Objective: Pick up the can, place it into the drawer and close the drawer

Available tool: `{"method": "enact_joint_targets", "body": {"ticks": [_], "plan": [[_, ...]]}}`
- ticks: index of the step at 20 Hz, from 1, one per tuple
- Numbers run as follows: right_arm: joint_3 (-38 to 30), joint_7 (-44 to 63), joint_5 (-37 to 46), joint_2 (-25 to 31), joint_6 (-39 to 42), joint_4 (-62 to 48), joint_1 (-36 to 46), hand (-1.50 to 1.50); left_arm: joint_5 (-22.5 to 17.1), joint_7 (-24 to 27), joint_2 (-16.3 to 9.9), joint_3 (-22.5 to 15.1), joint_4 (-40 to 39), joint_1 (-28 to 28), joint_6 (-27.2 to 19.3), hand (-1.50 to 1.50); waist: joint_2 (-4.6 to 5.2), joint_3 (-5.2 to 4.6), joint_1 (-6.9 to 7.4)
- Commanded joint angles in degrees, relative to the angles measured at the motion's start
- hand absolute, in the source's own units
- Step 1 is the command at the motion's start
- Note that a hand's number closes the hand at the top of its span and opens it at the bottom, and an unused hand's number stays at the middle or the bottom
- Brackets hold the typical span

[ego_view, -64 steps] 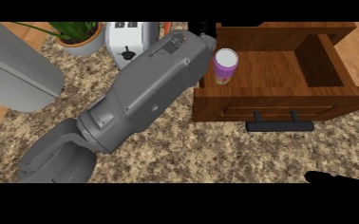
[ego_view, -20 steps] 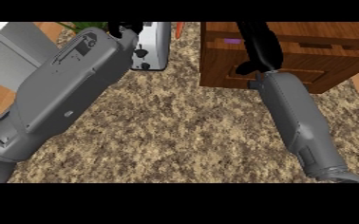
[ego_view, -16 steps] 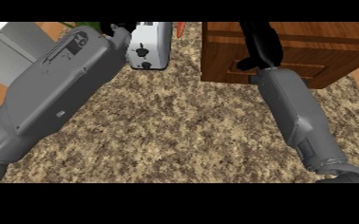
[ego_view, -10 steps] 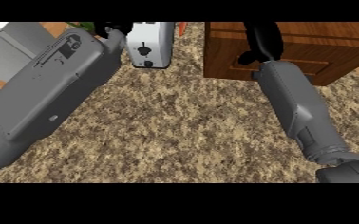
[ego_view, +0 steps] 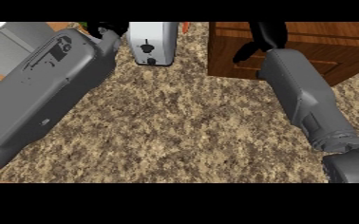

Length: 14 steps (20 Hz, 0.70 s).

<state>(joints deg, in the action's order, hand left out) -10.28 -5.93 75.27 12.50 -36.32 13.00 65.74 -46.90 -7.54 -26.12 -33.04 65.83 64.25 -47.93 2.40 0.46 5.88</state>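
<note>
Bench (ego_view: 175,133) of speckled brown stone fills the head view, with two grey forearms crossing it from the lower edge. Largest is the left forearm (ego_view: 49,90), running from the lower left corner up toward the far left of the bench. Its robot hand (ego_view: 105,28) shows only as a black patch at the upper edge; whether its fingers are straight or curled cannot be told. Next in size, the right forearm (ego_view: 305,99) rises from the lower right corner to the wooden drawer (ego_view: 231,52), which stands at the far right of the bench. The front panel of the drawer faces the view. The right robot hand (ego_view: 266,35) lies against the drawer front, fingers extended upward and the thumb angled down to the left, holding nothing. A white toaster (ego_view: 151,42) stands at the far edge of the bench, between the left hand and the drawer. The can is not visible from this view.
</note>
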Motion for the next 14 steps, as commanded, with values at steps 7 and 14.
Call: {"method": "enact_joint_targets", "body": {"ticks": [7, 14], "plan": [[-10.1, -10.5, -11.7, -0.8, 7.5, -0.9, 6.1, -1.5, 0.3, -1.8, -1.5, 0.5, 3.3, -1.7, 0.1, -1.5, -0.32, -0.14, 1.02], [-21.9, -16.6, -24.2, -2.8, 13.8, -0.8, 6.4, -1.5, 0.8, -2.3, -2.8, 0.6, 4.8, -3.0, -0.1, -1.5, -0.59, -0.12, 0.22]]}}
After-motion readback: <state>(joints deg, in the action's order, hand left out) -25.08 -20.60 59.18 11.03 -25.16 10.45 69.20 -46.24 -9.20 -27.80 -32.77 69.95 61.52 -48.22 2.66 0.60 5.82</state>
